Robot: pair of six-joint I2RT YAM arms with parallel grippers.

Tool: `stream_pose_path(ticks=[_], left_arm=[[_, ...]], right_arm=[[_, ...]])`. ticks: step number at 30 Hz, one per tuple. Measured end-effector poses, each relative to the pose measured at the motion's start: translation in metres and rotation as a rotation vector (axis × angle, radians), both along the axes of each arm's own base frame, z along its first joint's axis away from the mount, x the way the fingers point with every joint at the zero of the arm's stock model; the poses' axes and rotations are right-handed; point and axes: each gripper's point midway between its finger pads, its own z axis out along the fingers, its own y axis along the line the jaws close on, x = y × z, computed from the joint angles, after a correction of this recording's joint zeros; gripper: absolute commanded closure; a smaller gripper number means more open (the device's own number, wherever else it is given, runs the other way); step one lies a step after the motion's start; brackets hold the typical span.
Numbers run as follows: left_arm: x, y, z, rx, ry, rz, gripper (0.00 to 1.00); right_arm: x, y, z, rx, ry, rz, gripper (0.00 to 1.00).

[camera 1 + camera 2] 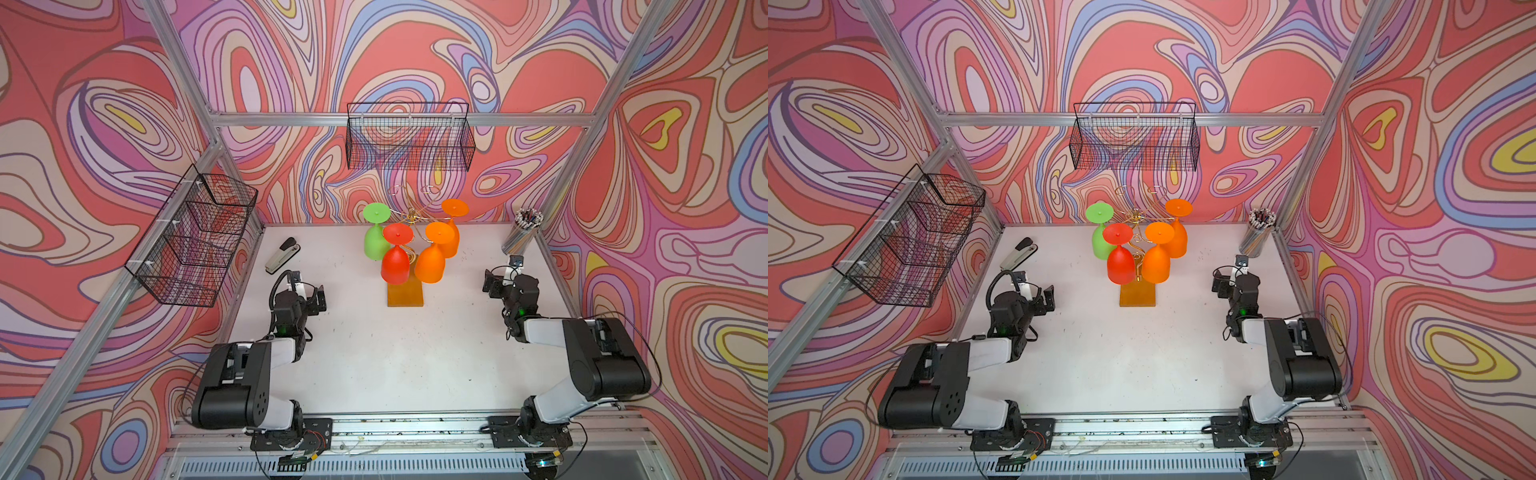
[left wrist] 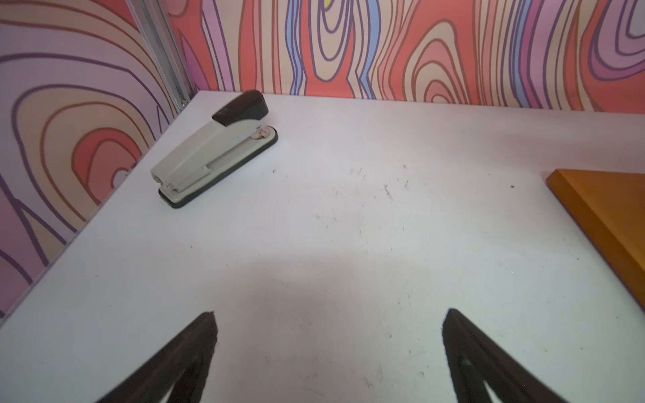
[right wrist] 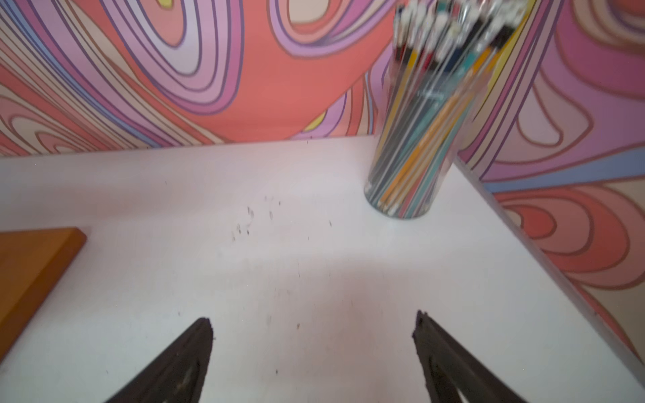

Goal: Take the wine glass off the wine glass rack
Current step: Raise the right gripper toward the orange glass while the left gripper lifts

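In both top views nothing of the task looks done. The wine glass rack stands at the back middle of the table on its wooden base. Four glasses hang bowl-down from its gold arms: a green wine glass, a red wine glass, a near orange wine glass and a far orange wine glass. Approach, grasp and lift-off are all left to do. Both arms sit folded low. The left gripper and the right gripper flank the base, each well apart from the glasses. In the left wrist view the left gripper has its fingers spread wide over bare table, holding nothing, with a stapler ahead and an edge of the base to one side. In the right wrist view the right gripper is likewise spread wide and empty, with a pencil cup ahead.
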Motion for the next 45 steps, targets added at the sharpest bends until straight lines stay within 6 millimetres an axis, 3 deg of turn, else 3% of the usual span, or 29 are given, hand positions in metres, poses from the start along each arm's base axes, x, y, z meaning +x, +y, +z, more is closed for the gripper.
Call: stream_pose_path(ticks=[3,12,18,23,29,32,34,40,45], left_arm=[[-0.005,0.003,0.035,0.010,-0.092,0.039,0.00],[-0.034,-0.007,0.140,-0.125,-0.354,0.043,0.00],[-0.045,-0.019,0.197,-0.231,-0.437,-0.018,0.00],[-0.046,-0.042,0.220,-0.334,-0.422,-0.140,0.01],[-0.050,-0.071,0.216,-0.469,-0.347,-0.288,0.02],[-0.054,-0.083,0.216,-0.520,-0.324,-0.350,0.02],[-0.058,-0.088,0.218,-0.541,-0.320,-0.380,0.02],[-0.074,-0.096,0.229,-0.561,-0.332,-0.437,0.02],[-0.077,-0.104,0.224,-0.589,-0.290,-0.477,0.02]], right_arm=[[-0.003,0.000,0.032,0.010,-0.058,-0.003,0.03],[-0.017,0.003,0.103,0.175,-0.084,-0.020,0.01],[-0.045,0.018,0.147,0.328,-0.105,0.043,0.02],[-0.073,0.031,0.175,0.427,-0.118,0.105,0.04],[-0.084,0.055,0.258,0.603,-0.222,0.251,0.05],[-0.076,0.072,0.282,0.726,-0.227,0.350,0.07],[-0.065,0.082,0.283,0.811,-0.204,0.405,0.11],[-0.025,0.103,0.244,1.048,-0.037,0.470,0.17],[-0.009,0.112,0.228,1.136,0.039,0.490,0.24]])
